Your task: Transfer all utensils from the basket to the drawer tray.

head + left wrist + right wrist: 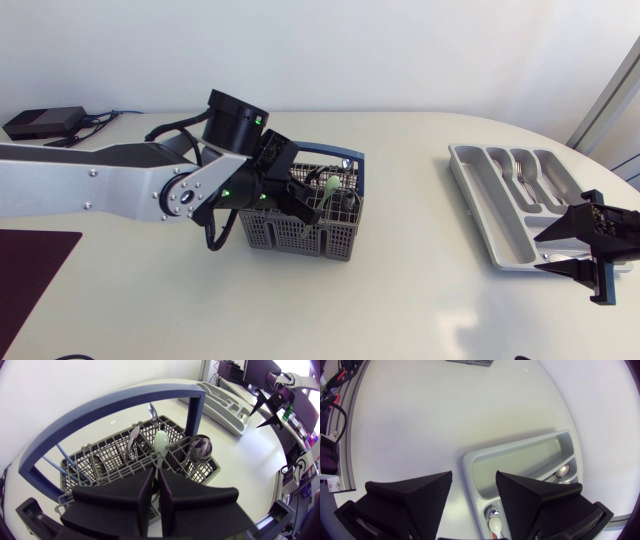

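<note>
The left claw (pixel 156 479) is almost closed and pinches the stem of a pale green spoon (pixel 161 444) standing in the basket (pixel 115 402), among several metal utensils (pixel 200 447). The right claw (pixel 474 476) hangs wide open and empty over the drawer tray (pixel 468 458), which already holds some cutlery (pixel 520 168). I judge the task partly done.

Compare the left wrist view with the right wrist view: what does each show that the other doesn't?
Only the left wrist view: the left tool closed on the pale green spoon in the basket, beside a round metal spoon. Only the right wrist view: utensil ends lying in compartments of the tray. Both: the tray and the open right tool.
</note>
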You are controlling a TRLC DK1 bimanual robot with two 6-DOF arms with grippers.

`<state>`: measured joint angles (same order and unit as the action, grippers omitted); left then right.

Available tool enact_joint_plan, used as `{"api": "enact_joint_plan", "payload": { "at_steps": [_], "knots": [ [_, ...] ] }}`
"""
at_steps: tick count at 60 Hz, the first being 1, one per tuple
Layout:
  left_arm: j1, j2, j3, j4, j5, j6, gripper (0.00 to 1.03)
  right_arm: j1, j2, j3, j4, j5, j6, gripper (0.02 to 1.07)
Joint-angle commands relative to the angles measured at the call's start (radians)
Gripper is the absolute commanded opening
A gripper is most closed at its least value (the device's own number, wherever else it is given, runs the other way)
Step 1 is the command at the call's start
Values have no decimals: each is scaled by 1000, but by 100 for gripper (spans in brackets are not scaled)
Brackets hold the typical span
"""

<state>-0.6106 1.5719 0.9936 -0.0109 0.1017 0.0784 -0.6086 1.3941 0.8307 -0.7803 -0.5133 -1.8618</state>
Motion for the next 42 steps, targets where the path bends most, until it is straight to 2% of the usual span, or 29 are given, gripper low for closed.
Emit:
{"api": "enact_joint_plan", "payload": {
  "at_steps": [1,9,23,31,42],
  "knots": [
    [23,-7,36,-17,30,-39,4,10,-17,-38,1,-8,7,67],
    [49,-30,43,-34,87,-71,4,12,-23,-44,0,-8,7,67],
    [60,-90,57,-52,139,-132,4,40,-43,-53,-2,-8,29,67],
    [95,-107,85,-84,230,-184,4,73,-66,-64,-5,-8,55,67],
    [104,-170,106,-136,250,-197,4,119,-101,-67,-16,-11,95,67]
  ]
}}
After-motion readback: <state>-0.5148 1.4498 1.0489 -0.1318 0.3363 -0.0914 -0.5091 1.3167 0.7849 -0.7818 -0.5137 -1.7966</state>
